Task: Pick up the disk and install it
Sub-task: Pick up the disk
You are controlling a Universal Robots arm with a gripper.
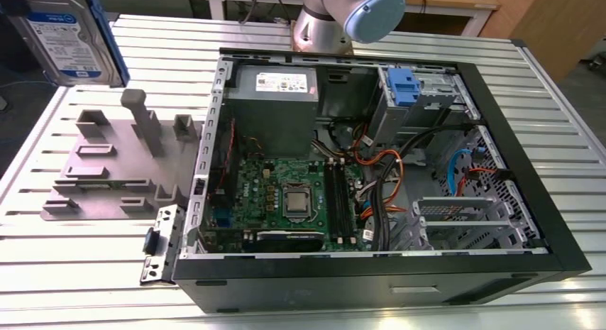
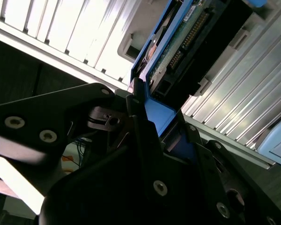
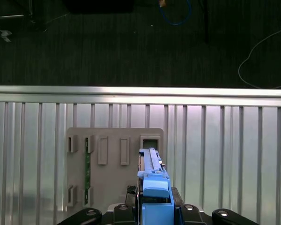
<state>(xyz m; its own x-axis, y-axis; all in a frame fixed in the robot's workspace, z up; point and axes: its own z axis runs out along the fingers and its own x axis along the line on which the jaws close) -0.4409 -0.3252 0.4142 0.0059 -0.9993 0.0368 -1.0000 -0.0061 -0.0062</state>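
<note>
The gripper is clenched on the blue bracket edge of the disk, which hangs at the exterior view's far left above the grey fixture; so narrow a grip risks the drive pivoting and fouling the open computer case.

On table, fixture plate beside computer case — disk above plate

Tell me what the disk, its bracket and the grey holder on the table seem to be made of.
Disk: likely metal, silver-grey body under a paper-like label. Bracket: bright blue, smooth, looks plastic. Holder: matte uniform grey, probably plastic.
</note>
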